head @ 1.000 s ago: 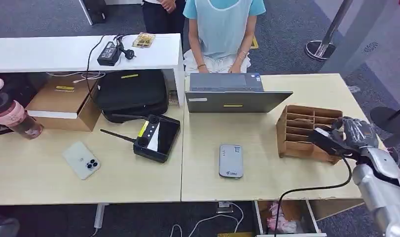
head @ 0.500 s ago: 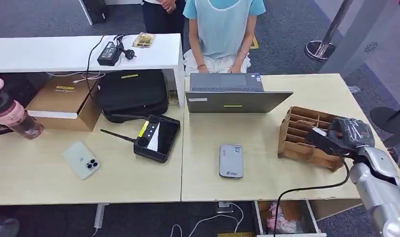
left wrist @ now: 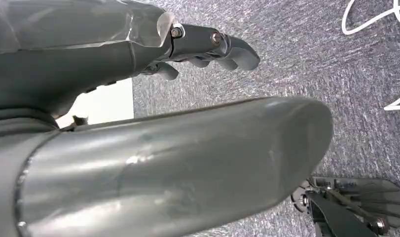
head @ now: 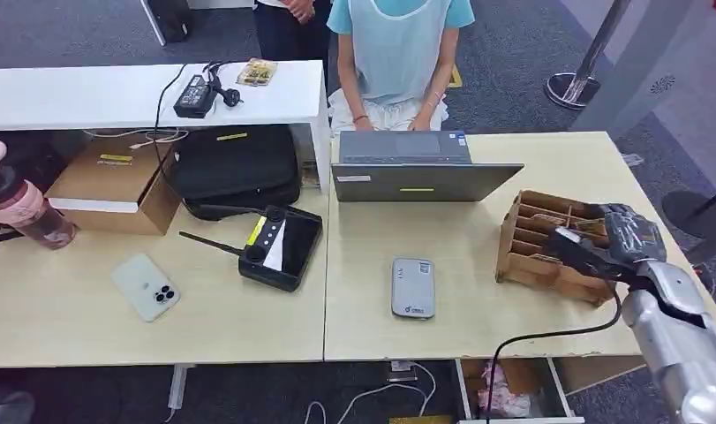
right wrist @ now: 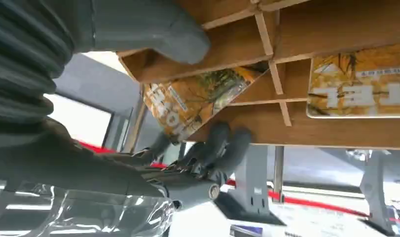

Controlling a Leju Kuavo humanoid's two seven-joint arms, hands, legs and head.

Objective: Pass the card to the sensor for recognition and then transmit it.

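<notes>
Right hand (head: pixel 621 237) is at the rack (head: pixel 548 243), thumb above and fingers (right wrist: pixel 222 143) below a tilted card (right wrist: pixel 195 101) half out of its slot; a firm grip cannot be confirmed. Risk: the card catches a divider, and the rack tips. The reader (head: pixel 413 287) lies left of the rack, path unobstructed. Laptop (head: pixel 420 172) stands behind. Left hand (left wrist: pixel 207 47) hangs open, holding nothing.

- Office, or an office-like test area.
- Light wood desks (head: pixel 478 309) pushed together on grey carpet (head: pixel 531 53).
- Open laptop (head: pixel 416 168), person (head: pixel 398 53) seated behind it.
- Phone (head: pixel 146 286), black bag (head: pixel 235 163), cardboard box (head: pixel 116 181), power adapter (head: pixel 195 93) on white shelf (head: pixel 89 93).
- Stanchion post (head: pixel 592 62) with base.
</notes>
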